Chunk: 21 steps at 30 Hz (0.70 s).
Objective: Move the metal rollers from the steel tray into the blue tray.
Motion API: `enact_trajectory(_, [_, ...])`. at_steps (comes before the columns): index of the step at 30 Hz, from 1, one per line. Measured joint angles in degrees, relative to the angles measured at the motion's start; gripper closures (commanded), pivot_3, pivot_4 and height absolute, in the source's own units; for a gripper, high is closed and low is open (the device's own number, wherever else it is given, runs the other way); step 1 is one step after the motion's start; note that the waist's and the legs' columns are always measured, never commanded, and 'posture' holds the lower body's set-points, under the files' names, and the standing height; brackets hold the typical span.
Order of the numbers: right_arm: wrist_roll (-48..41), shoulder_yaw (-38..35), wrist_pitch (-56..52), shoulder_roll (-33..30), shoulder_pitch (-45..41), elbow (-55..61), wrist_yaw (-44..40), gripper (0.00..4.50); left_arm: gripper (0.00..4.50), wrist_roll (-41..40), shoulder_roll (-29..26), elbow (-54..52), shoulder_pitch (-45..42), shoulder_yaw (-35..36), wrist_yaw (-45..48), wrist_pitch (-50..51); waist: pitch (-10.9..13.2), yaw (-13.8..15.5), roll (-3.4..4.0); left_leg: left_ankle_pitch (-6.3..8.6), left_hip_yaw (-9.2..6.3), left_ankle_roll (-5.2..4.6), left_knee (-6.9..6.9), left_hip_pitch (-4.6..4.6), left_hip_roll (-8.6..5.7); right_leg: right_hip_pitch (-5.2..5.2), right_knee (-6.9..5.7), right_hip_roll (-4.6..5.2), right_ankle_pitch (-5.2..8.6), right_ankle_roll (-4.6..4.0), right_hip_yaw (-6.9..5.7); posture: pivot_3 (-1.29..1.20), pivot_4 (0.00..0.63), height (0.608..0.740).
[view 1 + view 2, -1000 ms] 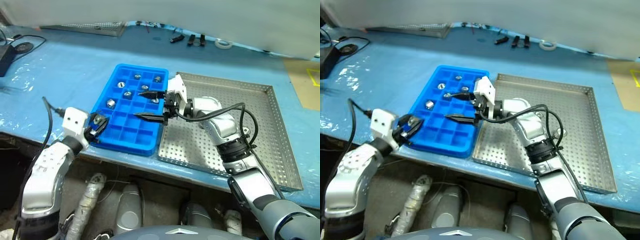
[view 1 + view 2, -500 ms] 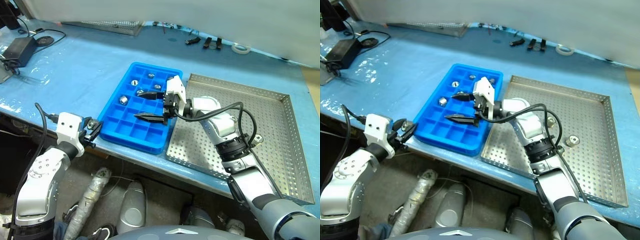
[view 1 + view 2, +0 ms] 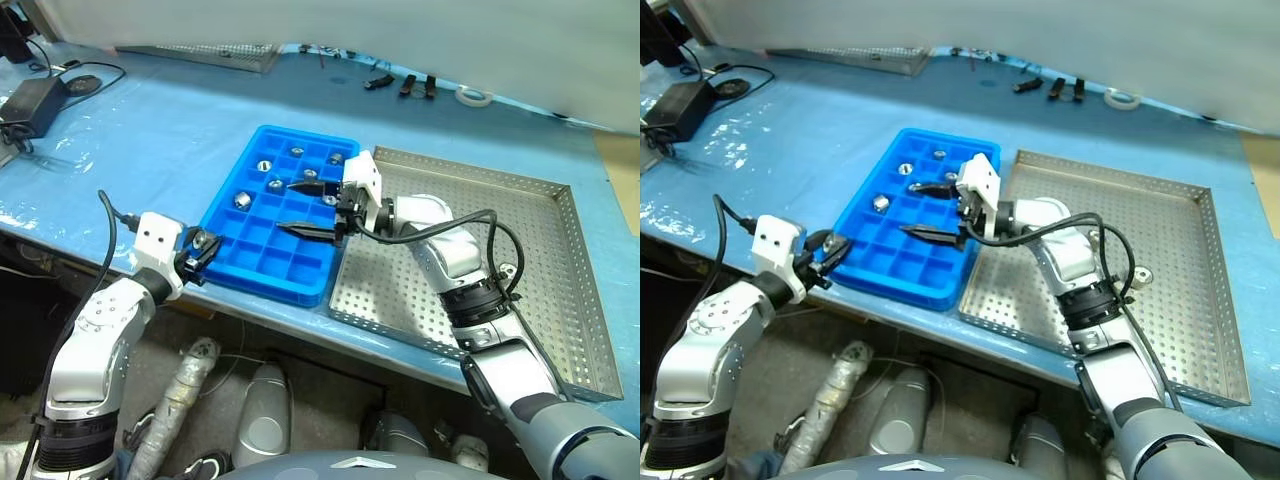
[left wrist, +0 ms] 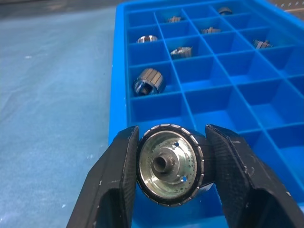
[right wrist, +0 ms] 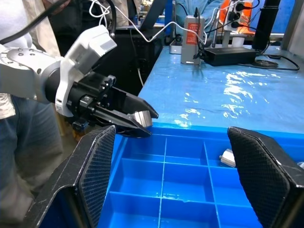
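Blue sheeting covers the table (image 3: 150,130). One roller (image 4: 170,164) sits clamped between the left gripper's (image 4: 170,175) fingers, just at the near corner of the blue tray (image 3: 225,200); its far end is hidden. Several rollers (image 3: 242,199) lie in the tray's compartments. Above the tray, the right gripper (image 3: 303,208) stands spread apart, empty. Beside the tray, the steel tray (image 3: 560,290) holds two rollers (image 3: 1142,276), partly behind the arm.
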<state>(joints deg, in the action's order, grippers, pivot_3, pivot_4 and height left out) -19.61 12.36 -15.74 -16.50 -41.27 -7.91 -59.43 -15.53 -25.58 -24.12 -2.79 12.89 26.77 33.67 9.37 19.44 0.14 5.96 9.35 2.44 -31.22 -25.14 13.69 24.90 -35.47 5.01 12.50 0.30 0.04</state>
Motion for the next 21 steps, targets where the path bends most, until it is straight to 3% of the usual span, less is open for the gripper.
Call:
enact_trajectory(1, [0.0,-0.1,-0.1,-0.1,0.1,0.2,0.1,0.52,2.62,0.0,-0.2,0.2,0.1,0.0,0.1,0.0,0.0,0.0,0.00,0.00,0.00,0.00,-0.01,0.00,0.00,0.00,-0.02,0.00,0.00,0.00,0.00,0.46,0.150,0.740])
enact_trajectory(9, [0.1,-0.2,-0.4,-0.2,0.8,1.1,0.8,0.52,0.03,-1.2,-0.8,1.1,0.6,-0.2,1.2,-0.2,0.0,0.1,0.00,0.00,-0.03,0.00,-0.07,0.03,0.00,-0.01,-0.16,0.01,0.00,-0.01,0.00,0.45,0.150,0.740])
enact_trajectory(15, [0.2,-0.3,-0.7,-0.4,1.6,1.9,1.3,0.52,0.03,-1.2,-1.0,1.1,-1.0,-1.1,1.2,-0.4,0.0,0.0,0.00,-0.01,-0.04,0.01,-0.08,0.03,0.00,-0.01,-0.20,0.01,0.00,-0.01,0.00,0.40,0.150,0.740])
enact_trajectory(21, [0.1,-2.4,-2.2,-2.5,1.9,3.8,3.5,0.52,0.03,-3.8,-0.9,2.1,-8.9,-4.6,4.7,-1.6,0.0,-0.4,0.01,-0.06,-0.05,0.09,-0.17,0.03,-0.03,-0.05,-0.28,0.03,-0.01,-0.01,0.00,0.29,0.150,0.740])
